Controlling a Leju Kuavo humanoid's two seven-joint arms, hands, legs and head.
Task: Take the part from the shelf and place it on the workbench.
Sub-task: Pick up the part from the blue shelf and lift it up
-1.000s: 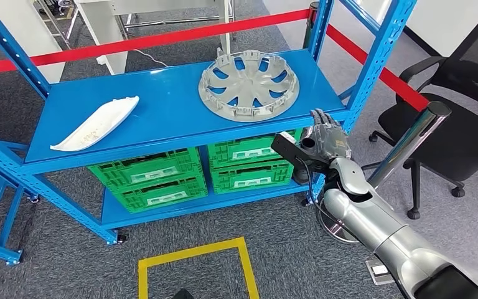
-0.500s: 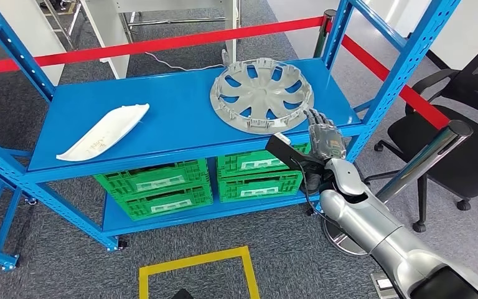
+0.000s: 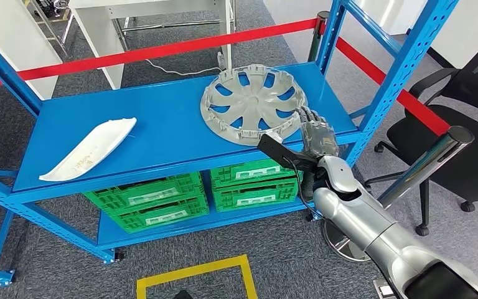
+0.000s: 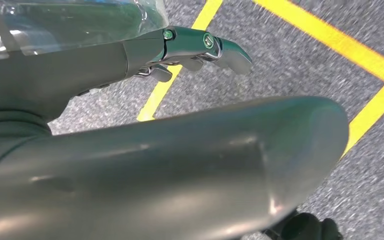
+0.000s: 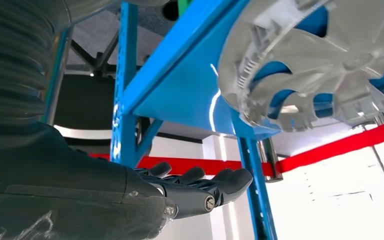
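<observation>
A grey plastic hubcap lies flat on the right half of the blue shelf top. My right hand is at the shelf's front right edge, just beside the hubcap's near rim, fingers stretched out and holding nothing. In the right wrist view the hubcap lies within the shelf edge, and the right hand is a short way from it, not touching. A long white curved part lies on the left of the shelf. My left hand hangs over the carpet and holds nothing.
Green crates fill the lower shelf. A blue upright stands just right of my hand. Red barrier tape runs behind the shelf to a chrome post. A black office chair is at the right. Yellow floor tape marks a square.
The camera has shifted a little. My right hand has come closer to the hubcap's near rim.
</observation>
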